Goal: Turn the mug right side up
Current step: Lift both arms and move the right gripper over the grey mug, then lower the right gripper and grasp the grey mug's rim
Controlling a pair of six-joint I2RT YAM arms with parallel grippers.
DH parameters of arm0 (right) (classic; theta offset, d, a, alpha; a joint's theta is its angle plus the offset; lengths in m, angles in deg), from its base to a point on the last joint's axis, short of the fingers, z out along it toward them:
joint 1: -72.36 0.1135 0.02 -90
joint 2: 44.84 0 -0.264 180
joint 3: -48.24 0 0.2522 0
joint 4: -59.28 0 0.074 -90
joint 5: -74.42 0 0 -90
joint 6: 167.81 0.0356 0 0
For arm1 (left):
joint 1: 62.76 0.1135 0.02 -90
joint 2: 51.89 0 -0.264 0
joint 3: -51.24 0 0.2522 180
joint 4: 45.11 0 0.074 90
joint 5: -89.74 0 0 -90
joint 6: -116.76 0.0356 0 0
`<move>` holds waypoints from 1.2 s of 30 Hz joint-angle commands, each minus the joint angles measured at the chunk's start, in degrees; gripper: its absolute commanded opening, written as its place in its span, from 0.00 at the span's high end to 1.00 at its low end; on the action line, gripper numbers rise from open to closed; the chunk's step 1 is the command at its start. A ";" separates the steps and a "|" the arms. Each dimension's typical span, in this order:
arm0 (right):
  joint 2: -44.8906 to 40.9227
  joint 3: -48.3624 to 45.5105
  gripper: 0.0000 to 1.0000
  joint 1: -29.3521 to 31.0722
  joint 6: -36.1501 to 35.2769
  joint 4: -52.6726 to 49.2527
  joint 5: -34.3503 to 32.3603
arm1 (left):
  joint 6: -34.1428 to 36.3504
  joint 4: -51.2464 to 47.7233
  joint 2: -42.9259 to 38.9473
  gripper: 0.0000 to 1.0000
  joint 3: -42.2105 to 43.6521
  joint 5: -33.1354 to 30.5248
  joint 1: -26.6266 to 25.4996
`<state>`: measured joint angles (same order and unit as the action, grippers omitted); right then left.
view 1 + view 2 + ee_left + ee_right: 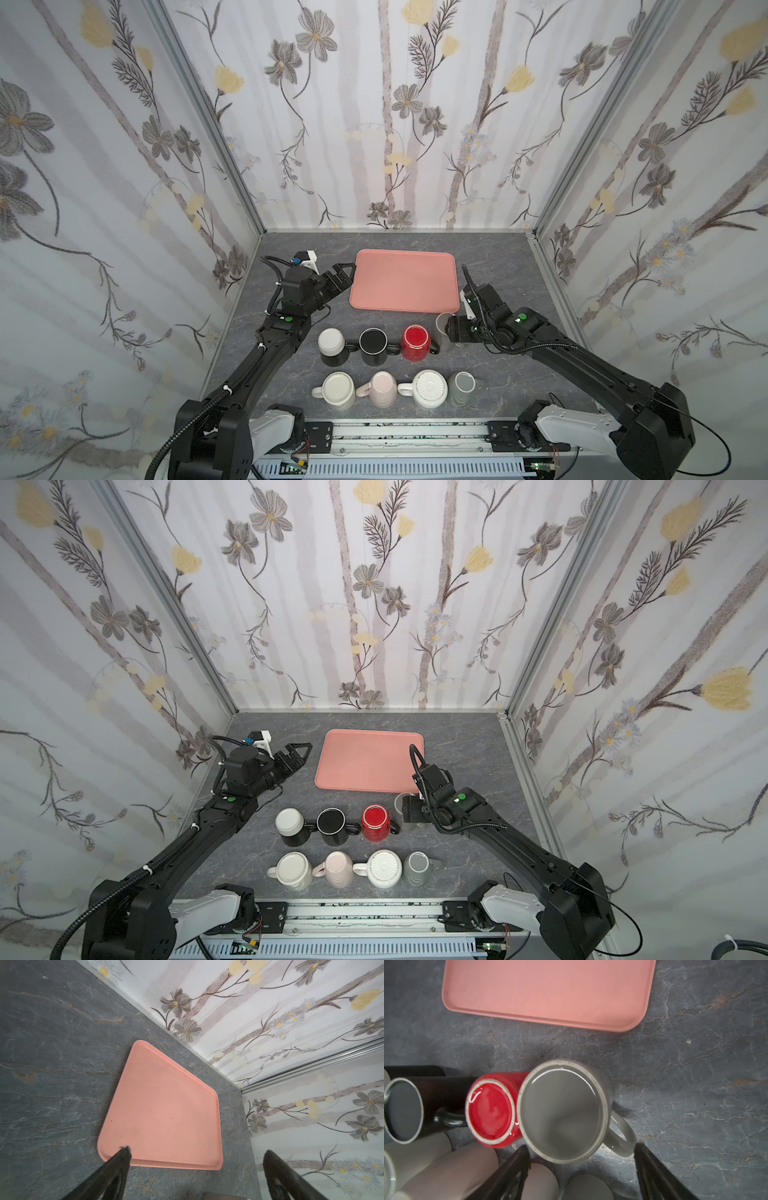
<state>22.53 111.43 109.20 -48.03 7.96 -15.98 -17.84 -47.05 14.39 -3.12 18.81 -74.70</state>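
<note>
A grey speckled mug (pixel 562 1111) stands upside down on the stone table with its base up, close beside an upside-down red mug (pixel 490 1111). Its handle (pixel 623 1136) points toward one finger (pixel 645 1157) of my right gripper (pixel 581 1148). That gripper hangs open just over the mug's near edge, both fingers clear of it. In both top views the right wrist (pixel 457 330) (pixel 413 808) hides most of this mug (pixel 441 322) (pixel 400 802). My left gripper (pixel 344 275) (pixel 300 751) (pixel 196 1153) is open with nothing between its fingers, beside the left edge of the pink tray.
The pink tray (pixel 405 280) (pixel 162 1105) (pixel 550 987) lies behind the mugs with nothing on it. Left of the red mug (pixel 415 340) stand a black mug (pixel 372 341) and a black-and-white one (pixel 331 343). The front row holds cream (pixel 337 388), pink (pixel 382 387), ribbed white (pixel 430 387) and grey (pixel 463 384) mugs.
</note>
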 commanded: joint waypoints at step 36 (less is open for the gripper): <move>6.03 -2.23 0.47 3.10 -6.36 9.09 -7.17 | -0.12 0.52 0.54 0.00 -1.10 2.26 -0.08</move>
<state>29.20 109.33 112.07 -53.36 17.01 -21.56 -18.08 -47.38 14.92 -3.99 20.82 -74.70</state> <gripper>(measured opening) 0.533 0.996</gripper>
